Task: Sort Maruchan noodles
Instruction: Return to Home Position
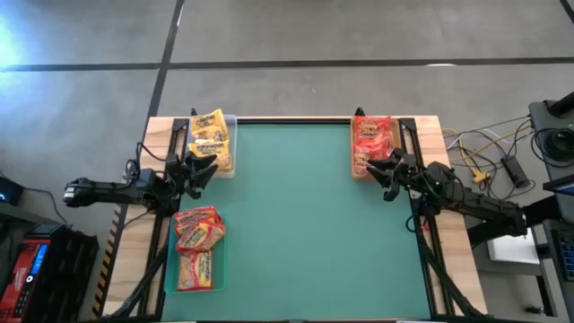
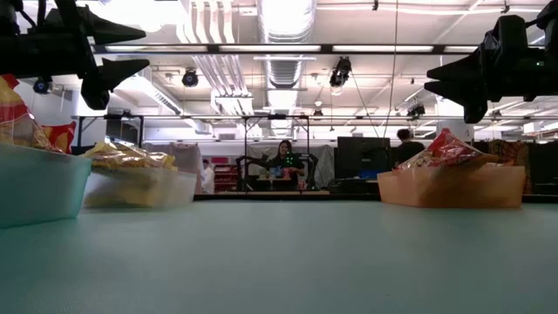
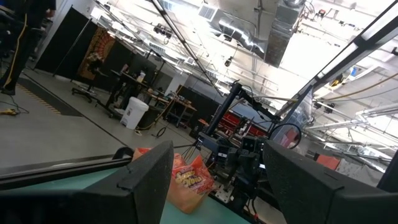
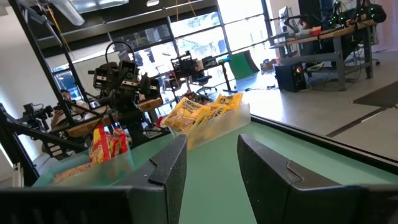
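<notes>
1. The flat yellow crinkly plastic noodle packets (image 1: 212, 136) are piled in the clear rectangular plastic tray (image 2: 139, 187) at the far left corner of the green table mat (image 1: 296, 224).
2. The flat red crinkly plastic noodle packets (image 1: 375, 139) are heaped in the tan rectangular tray (image 2: 453, 187) at the far right corner, with some packets sticking up above its rim.
3. The red-orange and yellow crinkly noodle packets (image 1: 198, 242) are held in the pale green rectangular tray (image 2: 39, 187) on the left side, nearer than the clear tray.
4. No loose packet is seen on the bare mat between the trays.
5. The left gripper (image 1: 208, 170) is held in the air at the left edge of the mat, just at the near end of the clear tray. Its two dark fingers are spread apart, and nothing is gripped between them.
6. The right gripper (image 1: 377, 175) is held in the air at the right edge, by the near end of the tan tray. Its fingers are likewise parted and empty (the gap shows plainly in its own wrist view).
7. Both grippers are pointed inward across the table, well apart from each other.
</notes>
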